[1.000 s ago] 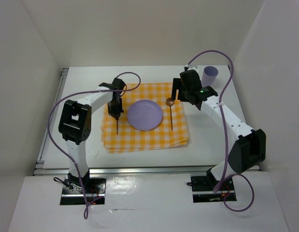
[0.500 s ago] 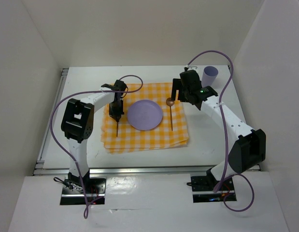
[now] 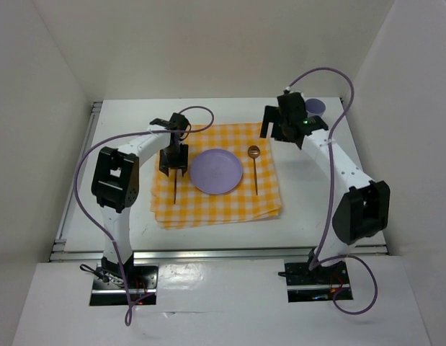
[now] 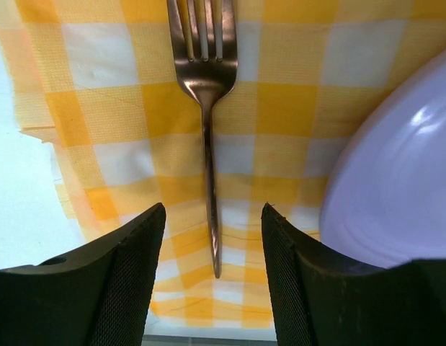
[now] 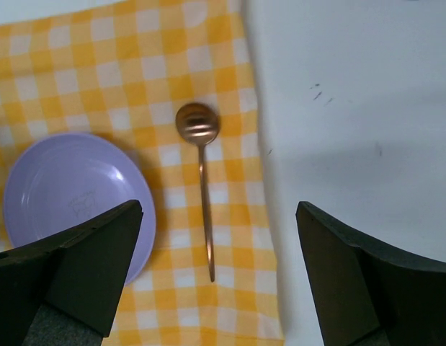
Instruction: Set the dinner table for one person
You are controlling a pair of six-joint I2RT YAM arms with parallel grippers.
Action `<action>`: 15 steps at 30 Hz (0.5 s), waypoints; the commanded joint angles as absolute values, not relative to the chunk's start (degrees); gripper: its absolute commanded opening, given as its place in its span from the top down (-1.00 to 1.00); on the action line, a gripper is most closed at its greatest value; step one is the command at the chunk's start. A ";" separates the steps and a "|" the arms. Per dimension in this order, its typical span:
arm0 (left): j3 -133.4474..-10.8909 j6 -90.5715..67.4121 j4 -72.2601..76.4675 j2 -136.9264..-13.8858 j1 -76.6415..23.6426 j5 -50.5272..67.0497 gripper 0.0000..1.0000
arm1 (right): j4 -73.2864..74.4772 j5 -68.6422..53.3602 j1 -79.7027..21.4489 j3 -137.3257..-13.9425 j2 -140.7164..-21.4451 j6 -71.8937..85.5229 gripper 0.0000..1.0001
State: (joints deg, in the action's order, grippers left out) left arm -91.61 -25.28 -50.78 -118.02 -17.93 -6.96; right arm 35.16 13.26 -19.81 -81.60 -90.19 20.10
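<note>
**Place setting for one, seen from above and from both wrists.** The dinner table (image 3: 309,191) is shown as the broad white matte top on which everything rests. A yellow-and-white checked cloth (image 3: 215,205) is spread at its middle, well inside the edges. A lilac plate (image 3: 217,171) is centred on the cloth. A fork (image 4: 206,137) is laid just to its left, tines pointing away from the arm bases, and a spoon (image 5: 199,166) just to its right, bowl at the far end. Both are kept parallel and apart from the plate rim, as convention requires.

The left gripper (image 3: 173,161) is held low over the fork, its fingers (image 4: 129,288) spread either side of the handle and touching nothing, so the fork is judged to be set. The right gripper (image 3: 274,127) is raised near the cloth's far right corner, with its fingers parted wide and nothing held between them.

A lilac cup (image 3: 316,105) is seen at the far right of the table, off the cloth and partly hidden by the right arm. It is judged to be the piece not yet placed.

The work area is enclosed by plain white walls on three sides, and a metal rail (image 3: 208,251) is run along the near edge
</note>
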 commanded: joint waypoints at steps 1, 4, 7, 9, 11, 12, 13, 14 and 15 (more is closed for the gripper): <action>-95.53 -23.82 -53.52 -114.44 -18.19 -6.15 -0.26 | 36.38 9.68 -11.27 -90.14 -93.68 20.83 -0.91; -98.42 -21.98 -54.14 -111.98 -18.19 -6.86 -0.26 | 36.39 7.04 -3.99 -96.47 -98.34 20.83 -0.91; -99.57 -19.44 -53.61 -108.73 -18.19 -8.25 -0.26 | 36.91 6.50 1.31 -102.19 -103.70 20.22 -0.89; -99.58 -18.29 -51.51 -107.23 -18.19 -9.39 -0.26 | 36.91 6.50 3.42 -105.36 -108.60 20.21 -0.89; -98.27 -16.53 -49.50 -105.04 -17.58 -11.42 -0.26 | 37.96 7.73 6.23 -110.90 -114.39 19.60 -0.86; -97.74 -16.00 -49.48 -104.42 -17.58 -12.12 -0.26 | 38.75 7.73 6.94 -112.83 -116.43 19.60 -0.82; -96.86 -16.00 -48.79 -103.89 -17.58 -13.78 -0.26 | 38.76 7.73 7.55 -116.68 -118.37 18.90 -0.77; -96.16 -15.47 -48.78 -103.02 -17.06 -14.32 -0.26 | 39.63 8.26 8.25 -118.46 -120.22 18.11 -0.77; -95.63 -15.47 -48.17 -103.01 -16.44 -14.33 -0.26 | 39.64 8.26 8.26 -120.22 -123.37 17.58 -0.74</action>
